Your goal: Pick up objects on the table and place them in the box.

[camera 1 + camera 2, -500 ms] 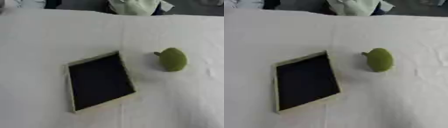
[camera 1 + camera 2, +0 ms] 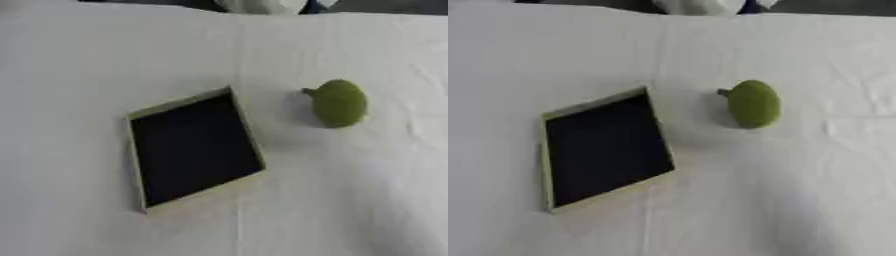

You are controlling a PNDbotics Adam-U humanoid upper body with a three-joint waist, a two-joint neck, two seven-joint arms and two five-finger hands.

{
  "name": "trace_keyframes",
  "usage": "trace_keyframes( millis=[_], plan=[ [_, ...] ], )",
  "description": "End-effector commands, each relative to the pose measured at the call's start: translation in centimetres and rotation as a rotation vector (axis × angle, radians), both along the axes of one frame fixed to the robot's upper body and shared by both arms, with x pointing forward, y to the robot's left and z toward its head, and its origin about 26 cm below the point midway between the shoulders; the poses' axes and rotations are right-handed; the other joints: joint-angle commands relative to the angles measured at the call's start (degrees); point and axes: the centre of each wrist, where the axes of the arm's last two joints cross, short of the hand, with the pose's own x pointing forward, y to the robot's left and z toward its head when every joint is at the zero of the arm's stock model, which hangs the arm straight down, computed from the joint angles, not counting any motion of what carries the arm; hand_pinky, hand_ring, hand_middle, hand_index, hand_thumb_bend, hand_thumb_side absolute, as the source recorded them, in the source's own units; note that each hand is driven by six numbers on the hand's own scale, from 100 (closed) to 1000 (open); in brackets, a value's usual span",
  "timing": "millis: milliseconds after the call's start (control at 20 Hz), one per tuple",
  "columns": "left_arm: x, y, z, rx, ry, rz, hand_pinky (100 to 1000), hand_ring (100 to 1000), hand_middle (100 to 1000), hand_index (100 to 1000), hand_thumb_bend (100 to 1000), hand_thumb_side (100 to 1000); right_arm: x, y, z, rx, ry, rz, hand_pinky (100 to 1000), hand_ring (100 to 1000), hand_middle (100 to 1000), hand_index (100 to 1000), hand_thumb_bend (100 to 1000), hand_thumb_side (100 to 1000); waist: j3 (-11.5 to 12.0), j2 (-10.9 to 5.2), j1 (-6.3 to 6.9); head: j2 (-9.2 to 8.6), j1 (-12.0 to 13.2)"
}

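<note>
White cloth (image 2: 105,60) covers the whole table, wrinkled, with creases running down the middle and more on the right side. At the far edge, past the cloth, a pale whitish bundle (image 2: 260,5) sits near centre, cut off by the frame; can't tell what it is. Dark background strip (image 2: 833,7) far right behind it.

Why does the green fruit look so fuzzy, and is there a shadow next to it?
In the left eye view the green fruit is soft-edged, and so is the box, so the whole picture is blurry, not just the fruit. In the right eye view a faint grey shadow lies on the white cloth left of the fruit; light is even, no glare.
</note>
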Motion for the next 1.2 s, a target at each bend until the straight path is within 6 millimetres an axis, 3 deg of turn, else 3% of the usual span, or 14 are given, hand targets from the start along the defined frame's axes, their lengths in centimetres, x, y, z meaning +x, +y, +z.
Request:
trace_keyframes(
  millis=[50,450,600,700,1100,1200],
  plan=[
    [-0.6,0.2,1.1,0.029,-0.033,0.014,507,622,638,665,100,450,-0.6,-0.1,1.1,-0.016,-0.032,-0.019,703,730,703,811,100,340,0.2,-1.28,0.06,0.34,-0.2],
    [-0.7,0.3,1.2,0.018,-0.037,0.025,508,622,637,666,100,448,-0.7,-0.5,1.7,0.006,-0.030,-0.063,706,741,713,813,100,328,0.9,-1.36,-0.14,-0.31,-0.5],
    [-0.8,0.5,1.1,0.027,-0.031,0.036,507,622,638,665,100,450,-1.0,-1.0,2.2,-0.047,-0.032,-0.116,725,762,739,820,100,196,0.4,-1.58,-0.55,-0.50,0.4],
    [-0.9,0.7,1.2,0.035,-0.026,0.046,507,622,638,665,100,451,-1.2,-1.4,2.3,-0.124,-0.031,-0.153,741,781,761,829,100,100,0.0,-1.79,-1.02,-0.47,1.1],
    [-1.1,1.1,1.4,0.068,-0.014,0.074,506,623,639,665,100,453,-1.3,-2.6,1.0,-0.527,0.058,-0.255,823,859,857,874,100,100,-1.0,-2.39,-2.77,-0.78,3.2],
    [-1.2,1.1,1.4,0.071,-0.012,0.076,505,623,639,665,100,454,-1.0,-2.8,0.8,-0.631,0.078,-0.271,835,869,872,884,100,145,-0.9,-2.44,-2.92,-1.05,3.4]
  ],
)
